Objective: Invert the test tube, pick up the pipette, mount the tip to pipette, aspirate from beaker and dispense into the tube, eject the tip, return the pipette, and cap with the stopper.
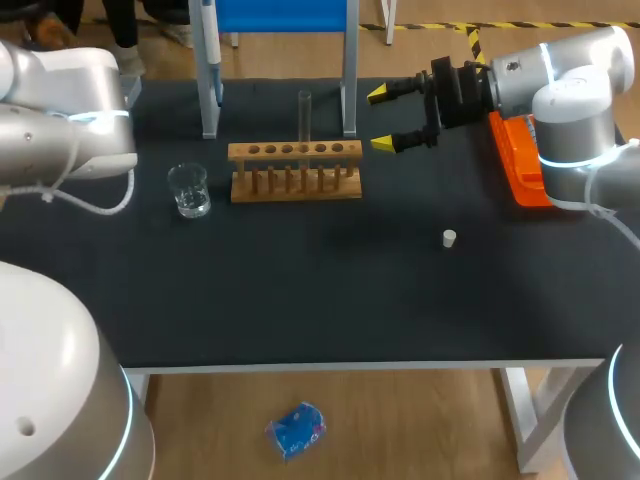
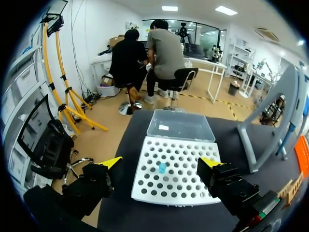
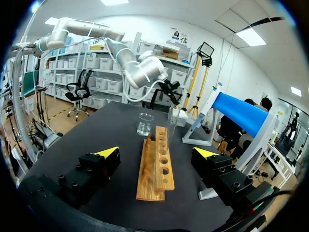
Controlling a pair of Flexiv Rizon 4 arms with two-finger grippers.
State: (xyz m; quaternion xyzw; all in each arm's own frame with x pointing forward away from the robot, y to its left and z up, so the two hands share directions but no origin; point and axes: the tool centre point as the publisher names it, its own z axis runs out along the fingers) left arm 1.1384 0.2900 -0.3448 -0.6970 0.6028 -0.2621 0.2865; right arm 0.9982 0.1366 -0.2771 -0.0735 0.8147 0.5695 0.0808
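Jaws apart on both: right gripper (image 1: 381,119) faces the wooden tube rack (image 3: 154,169) with upright test tube (image 1: 304,115) just ahead, left gripper (image 2: 161,162) the white tip box (image 2: 145,186) ahead and below.

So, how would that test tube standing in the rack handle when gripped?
The test tube looks like clear, thin glass, so it is probably fragile and slippery. It is round and narrow, so likely to roll if laid on the table.

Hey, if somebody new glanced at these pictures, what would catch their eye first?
The wooden rack mid-table, a glass tube standing in it, with the right gripper beside it, yellow-tipped jaws open. Then the white tip box ahead of the left gripper, holding one lone blue tip.
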